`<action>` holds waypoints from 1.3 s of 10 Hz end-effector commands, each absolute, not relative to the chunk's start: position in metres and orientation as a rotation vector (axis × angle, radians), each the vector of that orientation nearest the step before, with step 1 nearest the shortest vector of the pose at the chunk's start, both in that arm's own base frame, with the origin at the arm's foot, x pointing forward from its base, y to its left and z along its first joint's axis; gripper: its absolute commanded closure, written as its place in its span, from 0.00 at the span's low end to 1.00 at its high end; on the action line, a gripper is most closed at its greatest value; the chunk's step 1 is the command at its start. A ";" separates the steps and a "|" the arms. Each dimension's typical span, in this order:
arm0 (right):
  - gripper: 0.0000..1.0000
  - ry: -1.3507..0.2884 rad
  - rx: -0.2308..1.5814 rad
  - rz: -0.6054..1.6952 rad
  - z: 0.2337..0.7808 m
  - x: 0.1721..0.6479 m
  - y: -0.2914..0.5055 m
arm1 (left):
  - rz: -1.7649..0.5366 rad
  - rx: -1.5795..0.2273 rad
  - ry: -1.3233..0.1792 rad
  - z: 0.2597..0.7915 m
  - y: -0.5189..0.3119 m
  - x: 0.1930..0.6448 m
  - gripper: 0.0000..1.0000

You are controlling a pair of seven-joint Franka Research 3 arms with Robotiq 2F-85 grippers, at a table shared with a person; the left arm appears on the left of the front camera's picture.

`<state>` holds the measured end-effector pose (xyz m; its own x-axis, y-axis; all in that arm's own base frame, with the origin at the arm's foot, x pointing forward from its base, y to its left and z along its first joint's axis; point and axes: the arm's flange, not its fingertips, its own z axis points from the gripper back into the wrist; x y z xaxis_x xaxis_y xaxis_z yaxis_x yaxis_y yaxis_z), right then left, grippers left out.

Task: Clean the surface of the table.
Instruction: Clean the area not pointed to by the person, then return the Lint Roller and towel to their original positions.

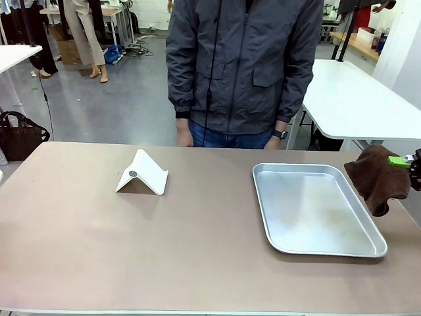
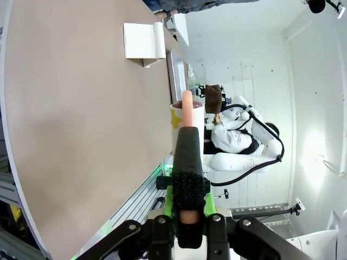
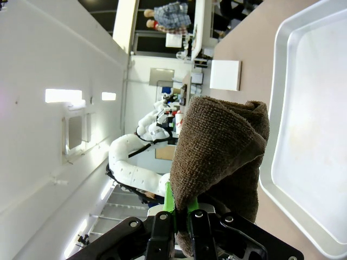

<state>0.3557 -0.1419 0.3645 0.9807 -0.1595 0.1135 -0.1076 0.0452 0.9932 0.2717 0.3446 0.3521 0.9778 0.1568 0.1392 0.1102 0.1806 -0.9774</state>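
Gripping hard over on the right, my right pincer (image 1: 409, 161) has its jaws pinched all the way down on a fold of a brown cloth (image 1: 376, 181). It sits just past the right rim of the silver tray (image 1: 316, 210), up by the tray's far right corner, and the rest of the cloth droops beside that rim. From that wrist, the cloth (image 3: 222, 146) bunches over my green pads with the tray's pale floor right alongside it. The table (image 1: 164, 253) lies under the tray, its matte brown-beige top running out a long way to the tray's left. A white folded stand (image 1: 141, 174) sits out there on it, well apart from the tray. A person in a grey jacket (image 1: 243, 66) stands behind the tray's far side, across the table. My left pincer (image 2: 187, 132) hangs well away from the tray, off past the table's edge, with the stand between us. Its jaws are clamped on a slim peach-coloured stick (image 2: 187, 105) that pokes out beyond the fingertips, and I cannot tell what that stick is.
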 end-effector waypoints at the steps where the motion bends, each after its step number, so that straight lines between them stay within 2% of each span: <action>1: 0.91 -0.226 1.548 -0.035 0.370 0.355 -0.142 | 0.045 -1.396 -0.225 0.357 0.346 0.272 0.78; 8: 0.91 -0.226 1.548 -0.035 0.370 0.355 -0.142 | 0.045 -1.396 -0.225 0.357 0.346 0.272 0.78; 10: 0.91 -0.215 1.471 -0.100 0.367 0.348 -0.141 | 0.034 -1.390 -0.226 0.353 0.345 0.272 0.78; 12: 0.91 -0.194 1.466 0.028 0.387 0.371 -0.082 | -0.081 -1.379 -0.171 0.393 0.303 0.284 0.78; 13: 0.91 -0.148 1.464 0.153 0.398 0.379 -0.049 | -0.131 -1.318 -0.130 0.414 0.277 0.290 0.78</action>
<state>0.3696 -0.0859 0.3814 0.9849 -0.0558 0.1640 -0.1582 0.0961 0.9827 0.2917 0.3095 0.3894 0.9835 0.0463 0.1749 0.1620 0.2049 -0.9653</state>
